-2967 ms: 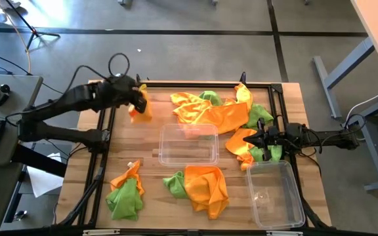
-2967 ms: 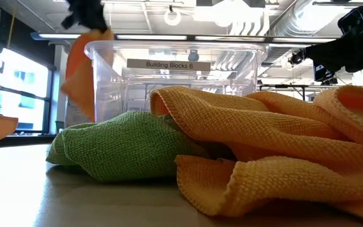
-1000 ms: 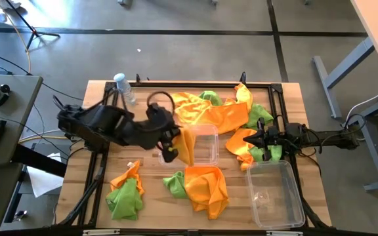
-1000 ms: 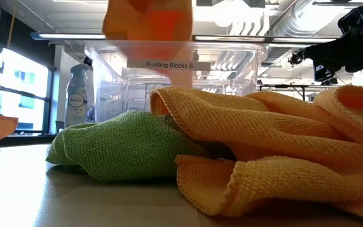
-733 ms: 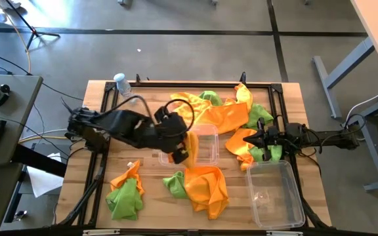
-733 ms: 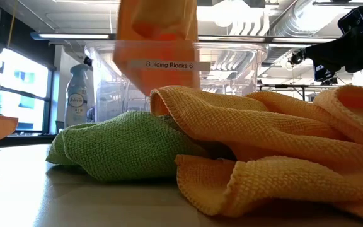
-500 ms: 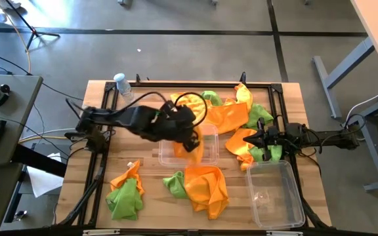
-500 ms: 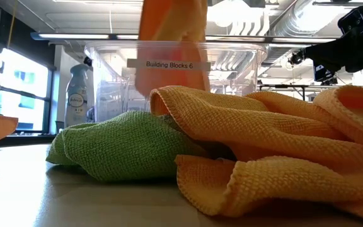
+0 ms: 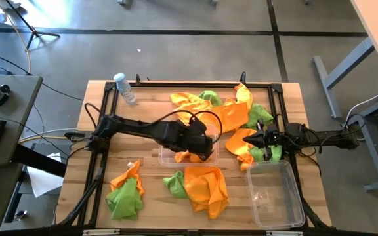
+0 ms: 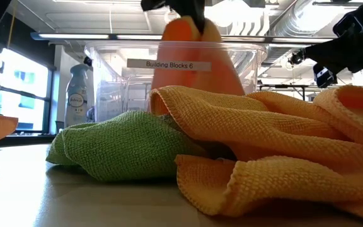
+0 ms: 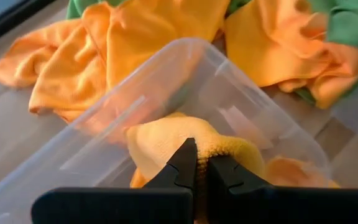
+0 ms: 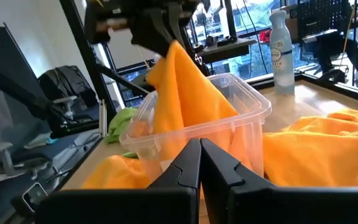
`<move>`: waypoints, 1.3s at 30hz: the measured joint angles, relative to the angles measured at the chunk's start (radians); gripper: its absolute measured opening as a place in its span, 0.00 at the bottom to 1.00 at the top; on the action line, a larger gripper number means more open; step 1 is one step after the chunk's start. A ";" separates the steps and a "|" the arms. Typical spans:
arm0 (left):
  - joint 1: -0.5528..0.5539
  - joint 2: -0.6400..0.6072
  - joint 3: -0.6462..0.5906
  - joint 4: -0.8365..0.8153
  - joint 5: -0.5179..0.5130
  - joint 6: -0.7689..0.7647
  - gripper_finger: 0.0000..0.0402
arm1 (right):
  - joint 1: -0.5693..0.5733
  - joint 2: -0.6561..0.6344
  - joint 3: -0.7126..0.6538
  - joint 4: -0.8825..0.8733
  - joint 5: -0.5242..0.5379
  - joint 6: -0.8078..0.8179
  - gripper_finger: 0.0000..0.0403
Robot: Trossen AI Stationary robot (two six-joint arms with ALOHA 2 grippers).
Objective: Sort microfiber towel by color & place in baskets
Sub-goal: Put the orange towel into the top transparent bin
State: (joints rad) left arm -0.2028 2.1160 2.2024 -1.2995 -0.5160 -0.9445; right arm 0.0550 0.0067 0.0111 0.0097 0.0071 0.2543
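My left gripper [image 9: 203,139] hangs over the clear middle basket [image 9: 165,148], shut on an orange towel [image 10: 194,60] that reaches down inside it. The right wrist view shows this towel [image 12: 182,87] as a cone below the left fingers. My right gripper [image 9: 257,139] is shut and hovers above orange and green towels [image 9: 245,145] at the table's right; it touches nothing that I can see. A second clear basket [image 9: 293,210] stands at the near right with no towel in it. More towels lie in heaps at the far side [image 9: 215,111], the near middle [image 9: 202,187] and the near left [image 9: 126,191]. My left gripper pinches the orange towel by a bunched peak at its top [image 11: 197,142] between its two fingers, coming from above and pointing down. The towel hangs below the fingers inside the middle basket. Its lower part [image 9: 188,157] spreads on the basket's floor.
A spray bottle [image 9: 125,88] stands at the far left corner. A black frame [image 9: 104,124] runs along the table's edges. Bare wood [image 9: 136,141] lies left of the middle basket.
My left gripper has swung from the table's left toward the right, over the middle basket, and has come down. It stays shut on the orange towel. The towel, earlier hanging at the table's left, now reaches into the basket with its lower part on the floor.
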 joint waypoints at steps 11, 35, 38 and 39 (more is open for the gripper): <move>0.011 0.062 0.000 -0.031 0.111 -0.075 0.14 | 0.000 0.000 0.000 0.000 0.000 -0.053 0.00; 0.018 0.040 0.003 -0.272 0.167 -0.031 0.42 | 0.000 0.001 0.000 0.002 0.017 -0.053 0.00; 0.021 0.031 0.003 -0.267 0.196 0.015 0.42 | -0.002 0.001 0.000 0.003 0.027 -0.054 0.00; 0.026 0.030 0.003 -0.256 0.197 0.035 0.42 | -0.003 0.001 0.000 0.005 0.034 -0.054 0.00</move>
State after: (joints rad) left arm -0.1770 2.1456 2.2051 -1.5556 -0.3187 -0.9091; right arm 0.0518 0.0074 0.0113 0.0147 0.0412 0.2005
